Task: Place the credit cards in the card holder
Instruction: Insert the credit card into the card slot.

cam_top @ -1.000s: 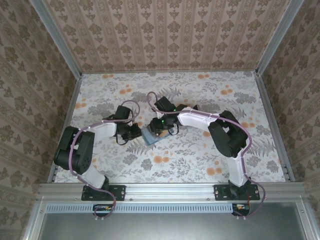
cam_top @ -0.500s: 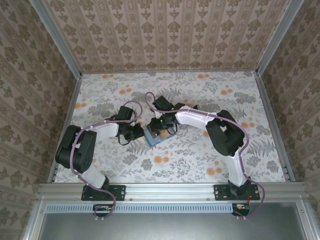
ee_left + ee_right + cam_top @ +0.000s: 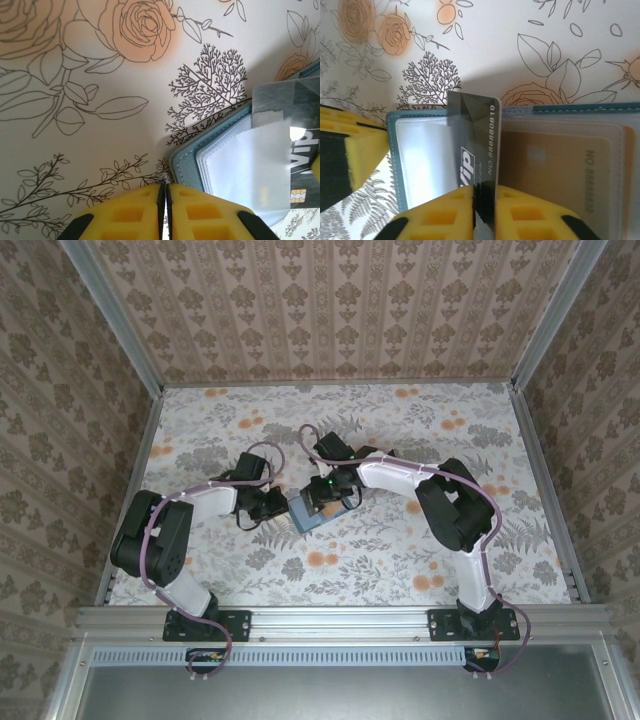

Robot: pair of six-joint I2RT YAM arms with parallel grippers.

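floral table (image 3: 400, 430) carries the open teal card holder (image 3: 393, 165) mid-table. a black vip credit card (image 3: 472, 135) lies across its clear pocket (image 3: 422, 150), clamped by the right gripper (image 3: 479, 200). the left gripper (image 3: 165, 200) is pressed together at the holder's corner.

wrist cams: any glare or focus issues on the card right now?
Left wrist: bright glare spot on the black card, card holder sleeve hazing it. Right wrist: card print sharp, soft shadow above it; right end effector blurred up close. Top external: even light.
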